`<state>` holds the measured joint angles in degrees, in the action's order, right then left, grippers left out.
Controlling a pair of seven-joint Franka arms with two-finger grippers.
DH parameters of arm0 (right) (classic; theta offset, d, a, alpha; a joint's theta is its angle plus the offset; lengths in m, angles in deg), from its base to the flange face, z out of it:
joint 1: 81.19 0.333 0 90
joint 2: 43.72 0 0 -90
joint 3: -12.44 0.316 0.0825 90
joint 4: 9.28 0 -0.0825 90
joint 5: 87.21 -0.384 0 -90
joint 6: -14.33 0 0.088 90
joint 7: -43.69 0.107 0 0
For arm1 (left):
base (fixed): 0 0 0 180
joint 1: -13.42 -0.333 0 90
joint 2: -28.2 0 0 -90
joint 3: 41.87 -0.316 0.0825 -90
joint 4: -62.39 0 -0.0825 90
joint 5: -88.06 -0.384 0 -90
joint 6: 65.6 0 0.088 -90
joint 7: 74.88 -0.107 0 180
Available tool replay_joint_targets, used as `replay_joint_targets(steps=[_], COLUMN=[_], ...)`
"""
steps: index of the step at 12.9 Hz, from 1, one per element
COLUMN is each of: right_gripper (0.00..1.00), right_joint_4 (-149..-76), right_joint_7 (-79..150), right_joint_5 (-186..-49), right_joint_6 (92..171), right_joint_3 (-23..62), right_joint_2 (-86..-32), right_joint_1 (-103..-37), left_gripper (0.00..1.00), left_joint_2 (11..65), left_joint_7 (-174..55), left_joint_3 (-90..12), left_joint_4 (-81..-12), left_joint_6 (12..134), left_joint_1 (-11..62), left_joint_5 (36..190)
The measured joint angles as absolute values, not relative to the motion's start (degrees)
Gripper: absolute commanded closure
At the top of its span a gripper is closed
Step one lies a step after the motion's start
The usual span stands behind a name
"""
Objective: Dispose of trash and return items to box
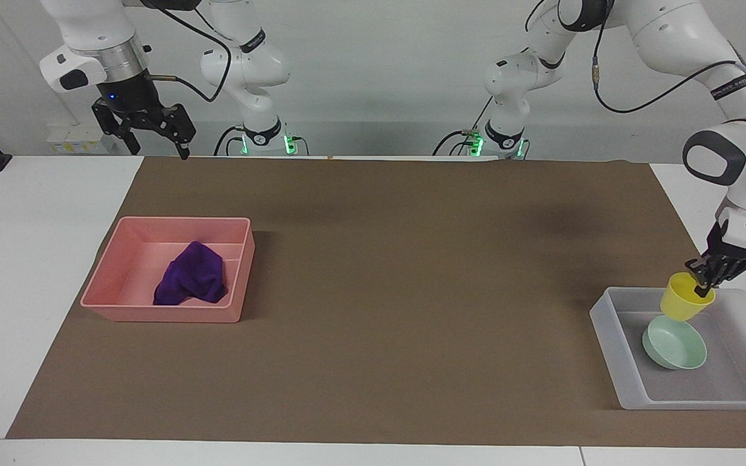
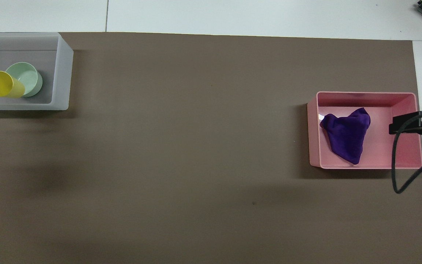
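— Where's your yellow cup (image 1: 681, 304)?
— Left hand (image 1: 705, 287) pinches its rim, tilted over the frosted box (image 1: 612, 336), above the mint bowl (image 1: 674, 343); right hand (image 1: 153, 139) spread wide, empty; crumpled purple cloth (image 1: 192, 283) in the pink bin (image 1: 104, 281).

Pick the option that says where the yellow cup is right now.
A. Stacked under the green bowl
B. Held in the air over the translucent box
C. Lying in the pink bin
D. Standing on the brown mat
B: the left gripper is shut on the rim of the yellow cup, holding it tilted over the translucent box, just above the green bowl inside.
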<state>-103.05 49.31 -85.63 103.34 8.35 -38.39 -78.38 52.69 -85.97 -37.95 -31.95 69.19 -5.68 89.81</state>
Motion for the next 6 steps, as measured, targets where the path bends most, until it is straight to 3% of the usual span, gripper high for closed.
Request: replay_joint_targets(steps=[6], right_gripper=[0.0], right_joint_4=[-103.7], right_joint_7=[49.3], right_joint_5=[-85.6], right_joint_6=[103.3], right_joint_3=[8.3], right_joint_2=[-38.3], right_joint_1=[-78.4], left_gripper=[1.0], left_joint_2=[54.3], left_joint_7=[-86.0], left_joint_3=[-37.5], left_joint_4=[-31.9], left_joint_6=[71.5], left_joint_1=[-5.7], left_joint_5=[90.7])
